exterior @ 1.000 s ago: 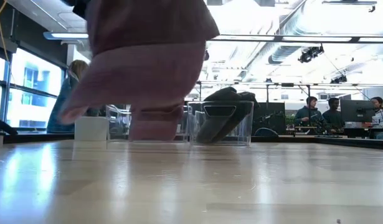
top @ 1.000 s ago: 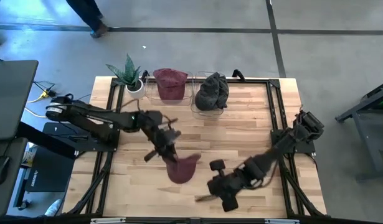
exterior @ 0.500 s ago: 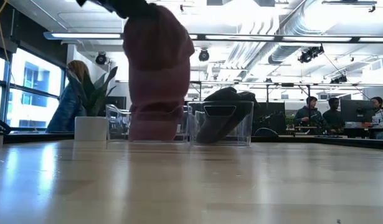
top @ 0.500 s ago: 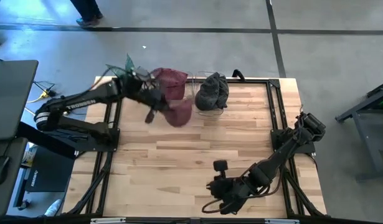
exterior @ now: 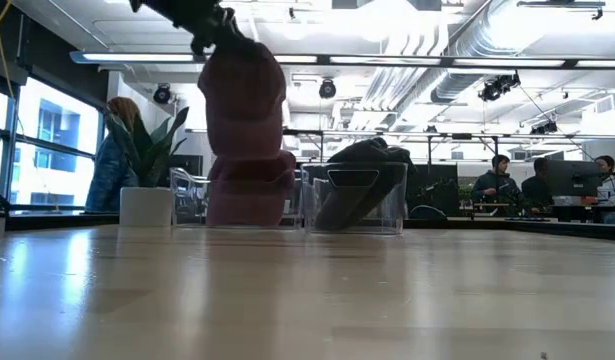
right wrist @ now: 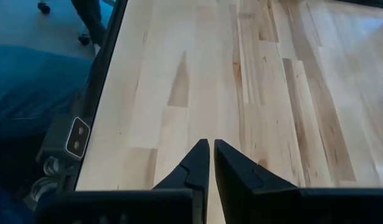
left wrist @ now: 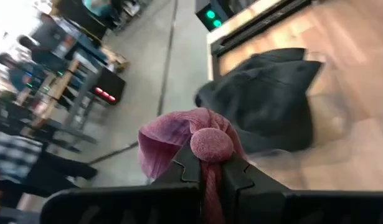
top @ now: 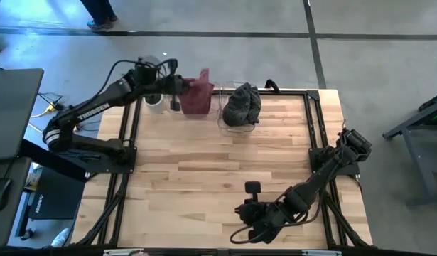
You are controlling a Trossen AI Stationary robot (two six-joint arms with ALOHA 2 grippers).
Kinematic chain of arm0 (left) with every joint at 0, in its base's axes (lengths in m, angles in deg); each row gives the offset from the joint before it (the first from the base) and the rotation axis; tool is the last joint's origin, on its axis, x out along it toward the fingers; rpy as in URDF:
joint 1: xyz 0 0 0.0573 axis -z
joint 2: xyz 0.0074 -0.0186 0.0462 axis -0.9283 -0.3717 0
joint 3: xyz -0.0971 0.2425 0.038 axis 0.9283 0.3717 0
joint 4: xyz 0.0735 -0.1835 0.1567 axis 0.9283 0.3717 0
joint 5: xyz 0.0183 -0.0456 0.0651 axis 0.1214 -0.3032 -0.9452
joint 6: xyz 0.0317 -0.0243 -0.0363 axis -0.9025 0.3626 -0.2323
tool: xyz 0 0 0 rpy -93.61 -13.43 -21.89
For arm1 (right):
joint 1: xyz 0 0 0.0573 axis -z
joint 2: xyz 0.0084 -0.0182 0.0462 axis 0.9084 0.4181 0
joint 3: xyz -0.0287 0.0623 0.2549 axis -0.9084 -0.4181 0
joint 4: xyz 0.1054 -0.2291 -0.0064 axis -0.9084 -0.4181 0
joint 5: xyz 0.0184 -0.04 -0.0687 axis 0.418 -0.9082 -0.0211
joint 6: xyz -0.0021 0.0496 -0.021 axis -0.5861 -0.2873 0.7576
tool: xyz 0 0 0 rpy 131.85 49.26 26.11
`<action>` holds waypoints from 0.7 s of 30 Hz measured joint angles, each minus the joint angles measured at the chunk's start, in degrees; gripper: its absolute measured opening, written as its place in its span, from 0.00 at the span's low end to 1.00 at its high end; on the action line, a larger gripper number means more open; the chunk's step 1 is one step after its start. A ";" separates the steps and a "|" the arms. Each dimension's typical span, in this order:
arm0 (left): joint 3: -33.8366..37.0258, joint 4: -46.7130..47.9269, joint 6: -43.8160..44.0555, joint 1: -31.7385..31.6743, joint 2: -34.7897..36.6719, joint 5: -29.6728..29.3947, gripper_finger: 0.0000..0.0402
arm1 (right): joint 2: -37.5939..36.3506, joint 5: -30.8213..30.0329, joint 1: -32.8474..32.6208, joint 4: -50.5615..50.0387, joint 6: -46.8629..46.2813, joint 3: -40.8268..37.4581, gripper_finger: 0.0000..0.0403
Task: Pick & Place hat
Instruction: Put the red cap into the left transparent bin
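Note:
My left gripper point(top: 180, 88) point(left wrist: 211, 177) is shut on a maroon hat point(top: 202, 84) point(exterior: 245, 100), raised over the left clear bin point(top: 181, 107) at the table's far edge. Another maroon hat point(exterior: 249, 190) lies in that bin. The right clear bin point(exterior: 355, 198) beside it holds a dark grey hat point(top: 241, 104) point(left wrist: 266, 93). My right gripper point(top: 248, 229) point(right wrist: 211, 155) is shut and holds nothing, low over the table near its near edge. My left gripper pinches the maroon hat between its two fingers at the crown, right by the top button point(left wrist: 211, 144). The fingers come at it about level from the table's left. The hat is lifted and hangs below the fingers point(exterior: 215, 22), above the left bin.
A potted plant point(exterior: 152, 140) in a white pot point(exterior: 147, 205) stands at the far left corner, next to the bins. Bare wood point(top: 225, 163) stretches between the bins and my right arm. People sit in the room beyond the table.
My left gripper has carried the maroon hat from the middle of the table up and toward the far edge, ending over the left bin, and has stayed shut on it. My right gripper has risen slightly.

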 joint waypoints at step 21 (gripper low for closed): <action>0.11 -7.24 -8.06 -3.42 -10.81 -8.50 0.00 | 0.02 -1.40 0.10 0.90 -1.60 0.00 0.04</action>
